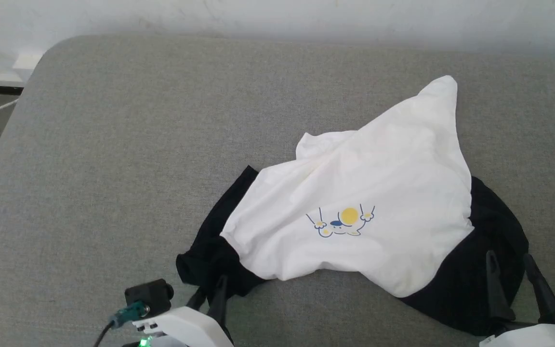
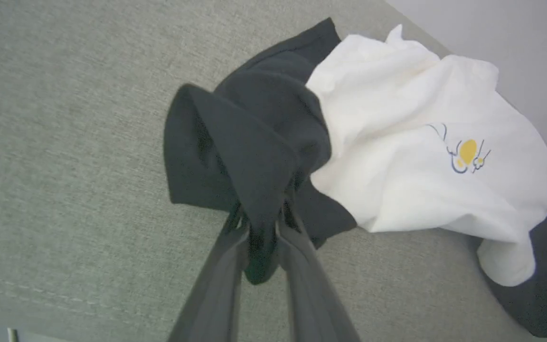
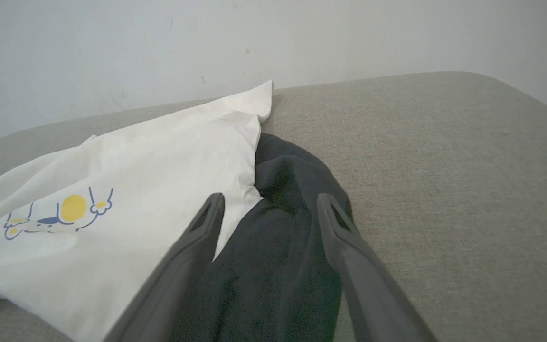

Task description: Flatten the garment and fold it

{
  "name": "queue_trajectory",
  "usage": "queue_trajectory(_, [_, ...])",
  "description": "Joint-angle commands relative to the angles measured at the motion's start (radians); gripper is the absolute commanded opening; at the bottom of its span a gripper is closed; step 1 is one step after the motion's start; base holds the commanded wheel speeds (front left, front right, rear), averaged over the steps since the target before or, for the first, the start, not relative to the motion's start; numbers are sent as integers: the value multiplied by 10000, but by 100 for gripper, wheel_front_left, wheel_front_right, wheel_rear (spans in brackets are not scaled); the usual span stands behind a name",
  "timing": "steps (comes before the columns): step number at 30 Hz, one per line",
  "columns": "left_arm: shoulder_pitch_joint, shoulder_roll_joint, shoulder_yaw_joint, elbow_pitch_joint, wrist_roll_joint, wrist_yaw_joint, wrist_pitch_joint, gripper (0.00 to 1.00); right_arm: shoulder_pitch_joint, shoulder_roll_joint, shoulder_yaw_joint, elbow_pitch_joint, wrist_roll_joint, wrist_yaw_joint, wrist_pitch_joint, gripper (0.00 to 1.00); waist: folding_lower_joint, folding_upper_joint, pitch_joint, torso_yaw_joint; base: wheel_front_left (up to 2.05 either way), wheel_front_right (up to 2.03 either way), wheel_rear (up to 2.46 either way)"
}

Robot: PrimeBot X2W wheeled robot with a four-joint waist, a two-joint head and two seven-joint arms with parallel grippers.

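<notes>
On the grey woven upholstered surface (image 1: 138, 144) before you, item one: the garment (image 1: 364, 183), a soft white T-shirt with black sleeves and a small yellow-and-blue chest print, lying crumpled right of centre, print upward, one white corner peaked toward the wall, not yet flat. Item two: your left gripper (image 2: 261, 228), fingers narrow with a fold of the black sleeve on your left (image 2: 254, 142) pinched between them, probably so that side can be drawn outward. Item three: your right gripper (image 3: 271, 199), fingers spread wide and holding nothing, poised above the other black sleeve (image 3: 283, 247), seemingly placed to take a matching hold. Folding not begun.
</notes>
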Motion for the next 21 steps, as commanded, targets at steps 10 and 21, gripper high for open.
queue_trajectory(10, [-1420, 2160, 501, -2005, 1207, 253, 1247, 100, 11, 20, 139, 162, 61, -7, -47, 100, 1, 0, -56, -94, 0, 0, 0])
queue_trajectory(21, [-4249, 1694, -1125, 1429, 1432, -1387, 3076, 100, -329, 20, 105, 129, -92, -7, -47, 100, 1, 0, 604, -571, 0, 0, 0])
